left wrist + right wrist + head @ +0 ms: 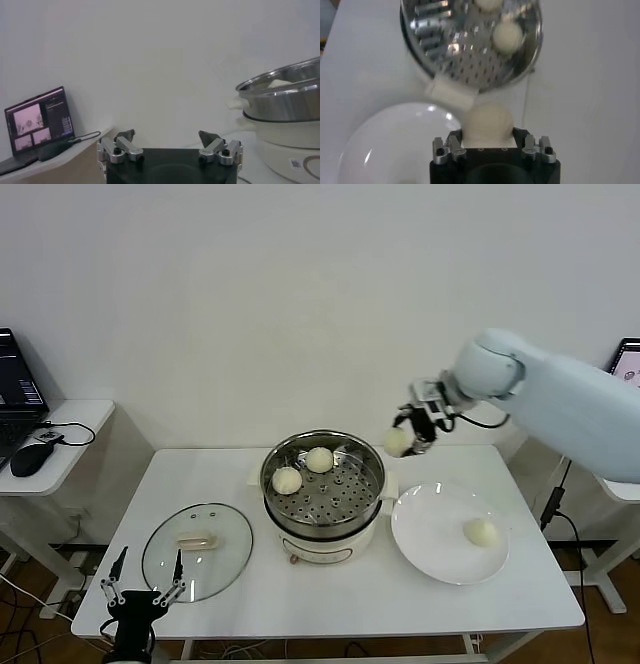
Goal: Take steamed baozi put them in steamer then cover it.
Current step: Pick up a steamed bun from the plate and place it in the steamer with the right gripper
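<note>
White table (330,589): right gripper (413,436) clamps a baozi (397,441) beside the steamer (323,484) rim (no readable labels); left gripper (143,592) parked, fingers spread.

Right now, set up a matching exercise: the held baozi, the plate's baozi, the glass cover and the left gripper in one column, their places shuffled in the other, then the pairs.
Things:
1. baozi in right gripper
2. baozi on plate
3. cover
4. left gripper

Places:
A. flat on the table, left of the steamer
B. on the white plate
C. in the air, right of the steamer
D. open, at the table's near left edge

Pairs: 1-C, 2-B, 3-A, 4-D
</note>
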